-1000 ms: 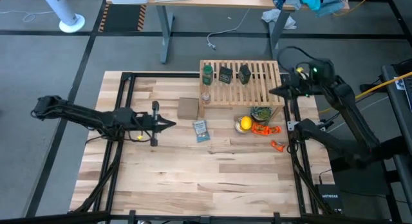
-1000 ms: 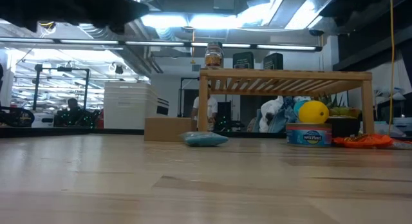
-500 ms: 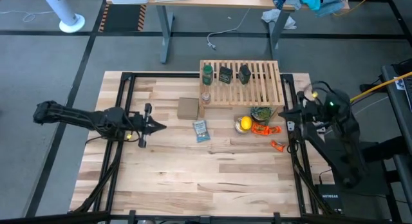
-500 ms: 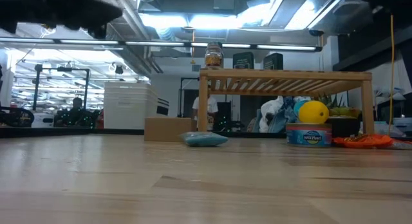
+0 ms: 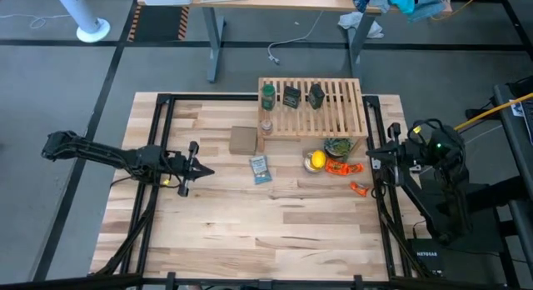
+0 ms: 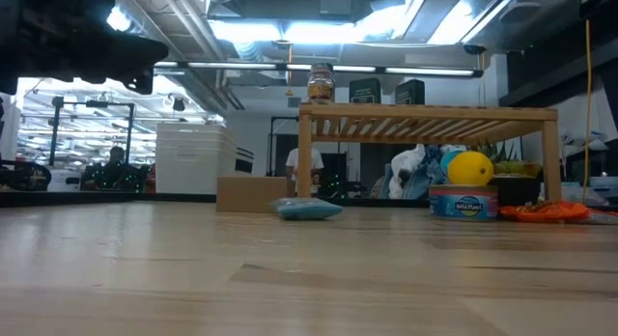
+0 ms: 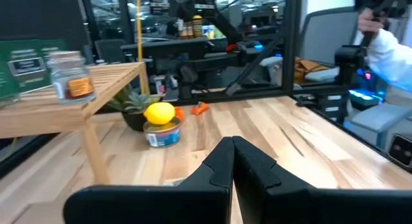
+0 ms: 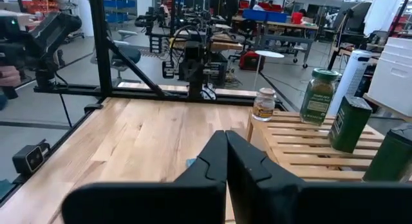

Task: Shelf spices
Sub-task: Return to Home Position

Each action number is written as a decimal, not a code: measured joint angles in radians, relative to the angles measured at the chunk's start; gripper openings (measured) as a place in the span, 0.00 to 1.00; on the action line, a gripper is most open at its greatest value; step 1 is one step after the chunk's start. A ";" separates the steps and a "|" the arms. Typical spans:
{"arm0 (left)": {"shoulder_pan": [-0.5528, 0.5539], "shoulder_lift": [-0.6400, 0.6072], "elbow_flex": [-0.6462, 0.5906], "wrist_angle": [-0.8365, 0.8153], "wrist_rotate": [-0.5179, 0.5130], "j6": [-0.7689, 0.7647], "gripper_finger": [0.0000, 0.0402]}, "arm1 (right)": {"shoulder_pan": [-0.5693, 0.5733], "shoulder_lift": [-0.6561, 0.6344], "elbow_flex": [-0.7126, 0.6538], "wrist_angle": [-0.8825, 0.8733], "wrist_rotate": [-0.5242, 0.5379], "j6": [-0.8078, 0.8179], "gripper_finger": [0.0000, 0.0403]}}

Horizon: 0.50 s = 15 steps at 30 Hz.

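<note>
Pale wooden slatted shelf [image 5: 341, 111] stands at the table's far edge with all four spices on top, toward its left end. Left gripper [image 7: 232, 143] hangs over the table's left side, jaws pressed together. Right gripper [image 8: 225, 137] sits at the right edge, jaws likewise closed. Green bottle with a dark cap [image 5: 268, 96] leads the back row, then the green-labelled dark rectangular tin [image 5: 291, 97] and another like it. Small clear glass jar [image 5: 266, 123] occupies the front left corner.
</note>
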 joint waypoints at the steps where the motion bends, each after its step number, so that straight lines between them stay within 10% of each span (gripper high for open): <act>1: 0.000 0.000 0.000 0.000 0.011 0.003 0.00 | 0.000 0.000 0.000 0.009 -0.001 0.012 0.01; 15: 0.000 0.000 0.000 0.008 0.044 0.002 0.00 | 0.000 0.000 0.000 0.165 0.019 0.304 0.01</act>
